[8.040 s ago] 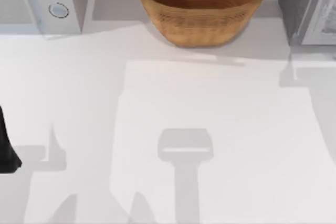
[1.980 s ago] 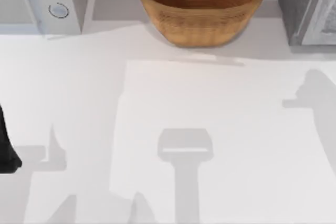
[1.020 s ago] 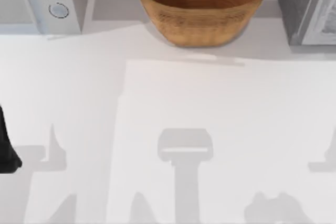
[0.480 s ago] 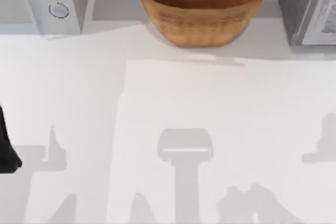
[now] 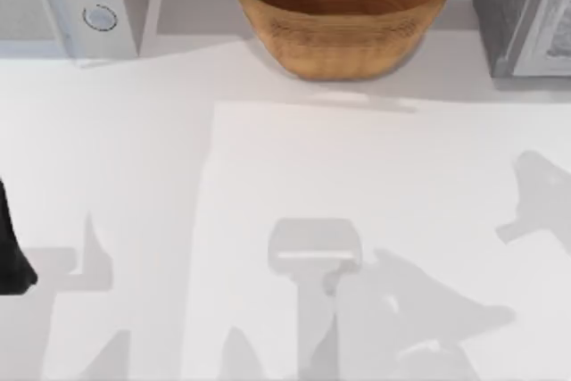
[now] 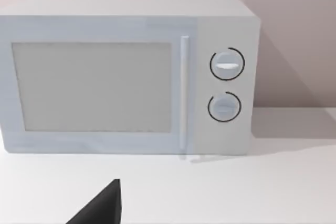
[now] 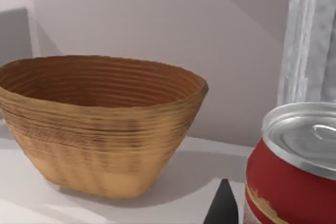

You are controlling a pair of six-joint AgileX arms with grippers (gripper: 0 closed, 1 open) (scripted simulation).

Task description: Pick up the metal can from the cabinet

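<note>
Can [image 7: 294,166], red with silvery top, close before right wrist camera, bowl [image 7: 100,124] beyond on tabletop [image 5: 268,176]. Grip unclear. Left arm [image 5: 11,247] parked at left edge.

Since a second ago the right arm's shadow on the table [image 5: 134,131] has slid from the near right corner toward the middle, its second patch climbing the right edge.
</note>
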